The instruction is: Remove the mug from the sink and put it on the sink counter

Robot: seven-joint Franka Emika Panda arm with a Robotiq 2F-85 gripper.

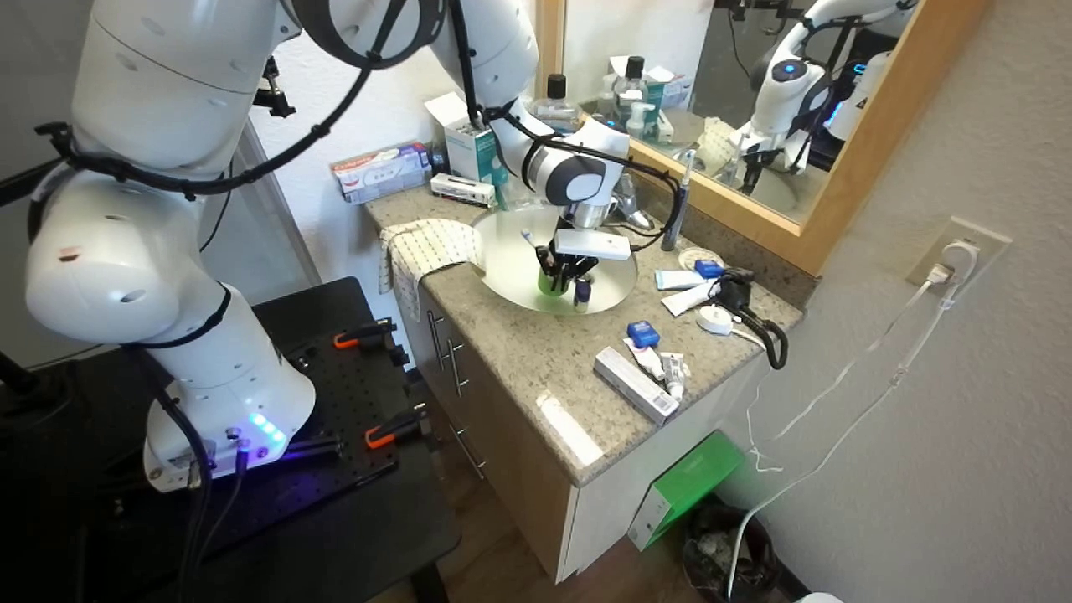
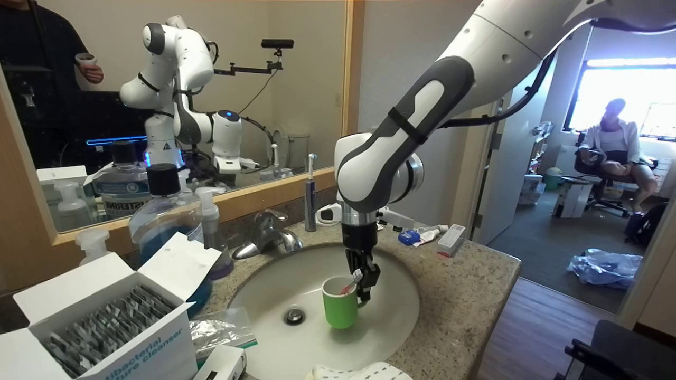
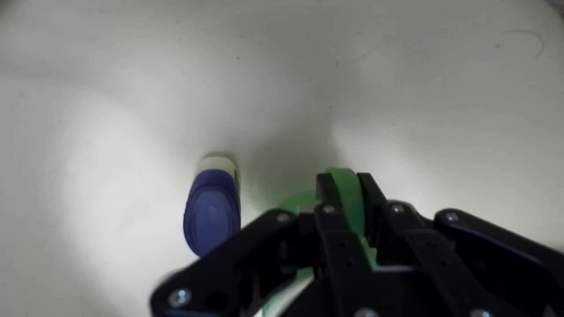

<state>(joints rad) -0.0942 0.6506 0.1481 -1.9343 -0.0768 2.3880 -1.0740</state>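
The green mug (image 2: 340, 310) stands nearly upright inside the white sink (image 2: 388, 322), right of the drain. A toothbrush (image 2: 356, 278) leans out of it. My gripper (image 2: 364, 287) is at the mug's handle side. In the wrist view my fingertips (image 3: 346, 180) are shut on the green handle (image 3: 349, 193), one on each side; the fingers hide most of the mug. The mug also shows in an exterior view (image 1: 550, 285). I cannot tell whether its base touches the basin. The sink counter (image 1: 511, 331) surrounds the sink.
A purple-capped item (image 3: 213, 211) is in the sink beside the gripper. The faucet (image 2: 269, 235) is at the back. An electric toothbrush (image 2: 310, 195), tubes and a long box (image 1: 636, 385) are on the counter. A cloth (image 1: 435, 247) hangs over the front edge. An open box (image 2: 116, 322) stands beside the sink.
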